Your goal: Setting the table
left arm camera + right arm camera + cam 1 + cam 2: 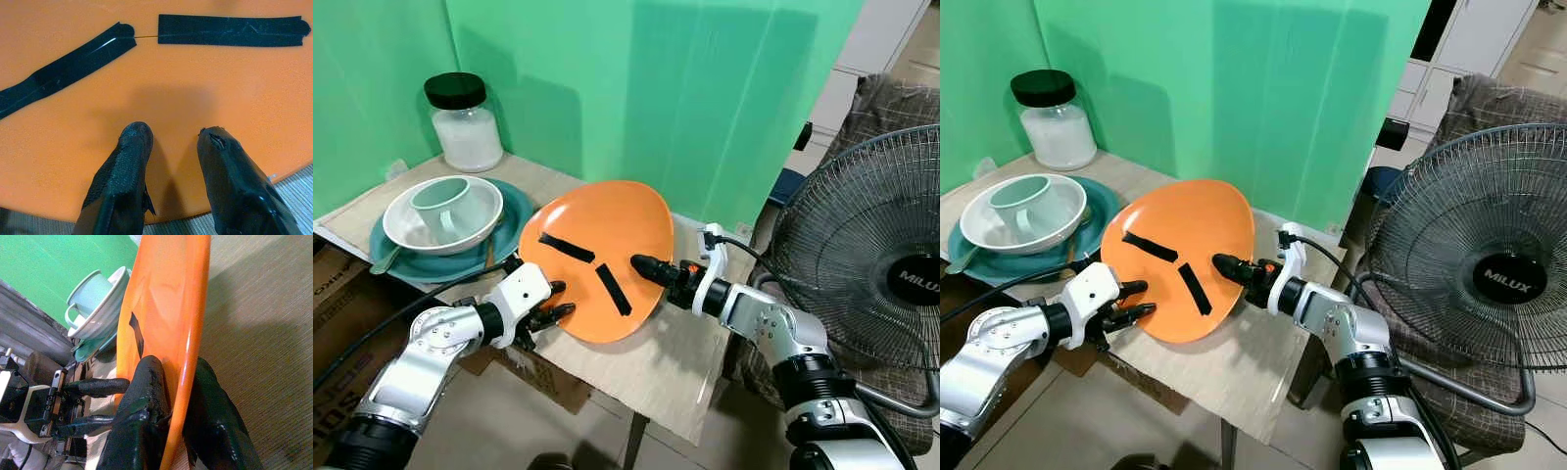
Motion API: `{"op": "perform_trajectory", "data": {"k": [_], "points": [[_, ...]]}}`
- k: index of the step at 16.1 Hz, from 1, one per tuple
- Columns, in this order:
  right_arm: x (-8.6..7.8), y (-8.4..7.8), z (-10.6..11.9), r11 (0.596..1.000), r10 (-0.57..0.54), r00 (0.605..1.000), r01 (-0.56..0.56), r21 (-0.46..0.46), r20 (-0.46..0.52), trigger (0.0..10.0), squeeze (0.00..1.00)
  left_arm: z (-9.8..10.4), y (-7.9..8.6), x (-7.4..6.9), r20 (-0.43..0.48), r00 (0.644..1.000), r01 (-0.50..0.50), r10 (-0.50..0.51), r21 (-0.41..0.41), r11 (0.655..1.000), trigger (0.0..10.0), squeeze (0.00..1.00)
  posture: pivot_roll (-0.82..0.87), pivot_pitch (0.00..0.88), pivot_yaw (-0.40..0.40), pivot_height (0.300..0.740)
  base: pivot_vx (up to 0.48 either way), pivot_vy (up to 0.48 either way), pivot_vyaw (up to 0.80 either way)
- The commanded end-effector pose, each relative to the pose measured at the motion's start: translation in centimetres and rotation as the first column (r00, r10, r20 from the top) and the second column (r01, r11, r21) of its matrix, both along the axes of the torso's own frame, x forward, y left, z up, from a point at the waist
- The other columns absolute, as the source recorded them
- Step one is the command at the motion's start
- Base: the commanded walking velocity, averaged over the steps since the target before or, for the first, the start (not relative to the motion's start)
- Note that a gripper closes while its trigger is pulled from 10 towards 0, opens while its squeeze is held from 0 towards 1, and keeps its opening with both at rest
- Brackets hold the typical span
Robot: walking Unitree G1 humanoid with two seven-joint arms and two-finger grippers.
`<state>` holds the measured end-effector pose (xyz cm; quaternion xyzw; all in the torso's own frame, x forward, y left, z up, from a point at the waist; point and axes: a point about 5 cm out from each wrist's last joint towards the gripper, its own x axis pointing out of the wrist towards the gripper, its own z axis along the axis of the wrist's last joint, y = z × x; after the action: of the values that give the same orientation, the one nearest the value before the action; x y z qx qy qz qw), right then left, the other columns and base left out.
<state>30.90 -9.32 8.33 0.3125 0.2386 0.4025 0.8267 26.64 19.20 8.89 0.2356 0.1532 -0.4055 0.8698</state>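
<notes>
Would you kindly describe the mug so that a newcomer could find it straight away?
Start at the green backdrop and the black-lidded jar in front of it. Just before the jar sits a white bowl on a teal plate. The mug stands inside that bowl, pale mint green with a handle.

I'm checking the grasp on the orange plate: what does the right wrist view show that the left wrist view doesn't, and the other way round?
Right wrist view: the right gripper clamps the orange plate edge-on, one finger on each face, with the mint cup in the white bowl and the left gripper beyond.

Left wrist view: the plate's face flat-on, both black tape strips, and the left gripper's parted fingers over the rim.

Both: the plate, tape, and woven table surface.
</notes>
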Motion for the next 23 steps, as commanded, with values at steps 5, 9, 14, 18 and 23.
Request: {"op": "perform_trajectory", "data": {"k": [5, 9, 14, 18, 23], "points": [[0.4, -0.1, 0.5, 1.0, -0.013, 1.0, 0.014, -0.026, 0.02, 0.0, 0.0, 0.2, -0.3, 0.8, -0.009, 0.996, -0.086, 0.085, -0.023, 0.996, 10.0, 0.0, 0.2, 0.0, -0.082, 0.74, 0.0, 0.0, 0.0], [0.1, -1.0, 0.9, 0.999, -0.047, 0.998, 0.047, 0.01, 0.029, 0.0, 0.0, 2.5, -1.0, 1.1, 0.064, 0.994, -0.078, 0.085, -0.108, 0.991, 10.0, 0.0, 0.19, 0.0, -0.08, 0.74, 0.0, 0.0, 0.0], [-0.7, -2.6, 2.1, 0.99, -0.129, 0.99, 0.125, 0.058, 0.063, 0.0, 0.0, 7.2, -1.5, 1.6, 0.203, 0.954, -0.149, 0.222, -0.325, 0.934, 10.0, 0.0, 0.19, 0.0, -0.075, 0.74, 0.0, 0.0, 0.0], [-1.8, -4.4, 3.6, 0.981, -0.195, 0.972, 0.191, 0.047, 0.127, 0.0, 0.0, 8.2, -1.9, 1.0, 0.251, 0.93, -0.179, 0.269, -0.33, 0.927, 10.0, 0.0, 0.18, 0.0, -0.069, 0.74, 0.0, 0.0, 0.0], [-3.0, -6.3, 5.8, 0.968, -0.249, 0.945, 0.252, 0.015, 0.213, 0.0, 0.0, 8.1, -2.6, -0.9, 0.221, 0.94, -0.17, 0.26, -0.358, 0.918, 10.0, 0.0, 0.18, 0.0, -0.078, 0.74, 0.0, 0.0, 0.0]]}}
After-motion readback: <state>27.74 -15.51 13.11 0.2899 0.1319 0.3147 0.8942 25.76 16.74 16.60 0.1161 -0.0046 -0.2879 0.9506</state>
